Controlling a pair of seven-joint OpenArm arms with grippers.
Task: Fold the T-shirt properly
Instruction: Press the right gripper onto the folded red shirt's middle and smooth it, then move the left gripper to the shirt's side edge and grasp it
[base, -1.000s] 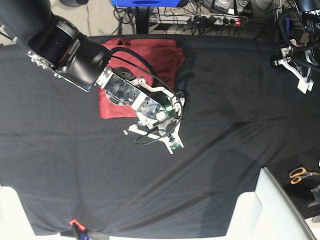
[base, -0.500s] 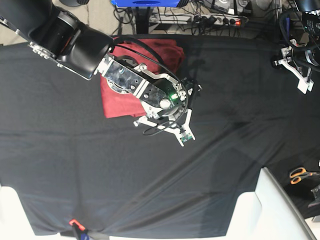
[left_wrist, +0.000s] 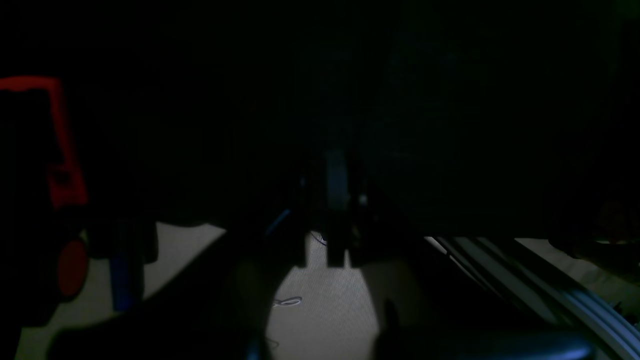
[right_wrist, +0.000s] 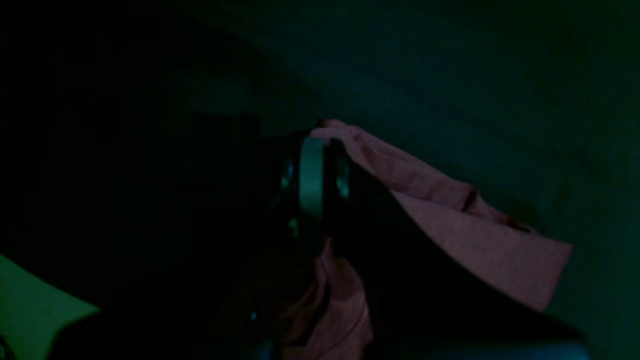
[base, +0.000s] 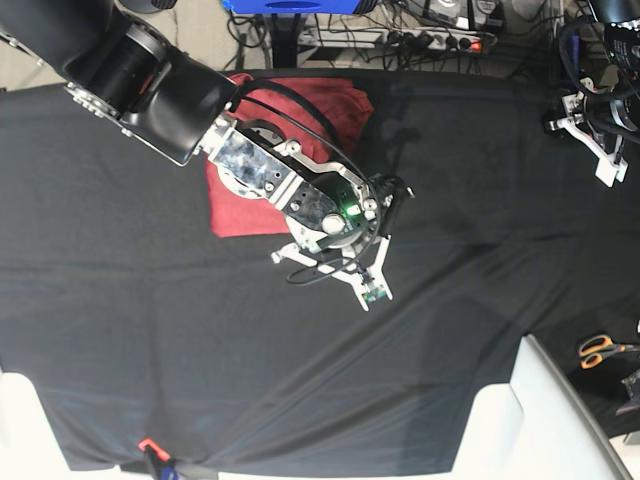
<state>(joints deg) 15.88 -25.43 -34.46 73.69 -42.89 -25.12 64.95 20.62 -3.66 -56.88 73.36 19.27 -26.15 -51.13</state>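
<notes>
While I hover right gripper over black table cloth, jaws together on T-shirt's corner, risk: low wrist cable dragging folded T-shirt open. T-shirt lies just behind, left of centre on table. Left gripper parked far right, jaws together. No containers visible.

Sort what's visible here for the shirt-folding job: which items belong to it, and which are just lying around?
Belongs to the job:
- T-shirt, brick-red, folded into a compact block
- right gripper, shut, over the black table cloth, holding the shirt's corner
- left gripper, shut, parked at the far edge

Just lying about:
- orange-handled scissors
- power strip and cables behind the table
</notes>
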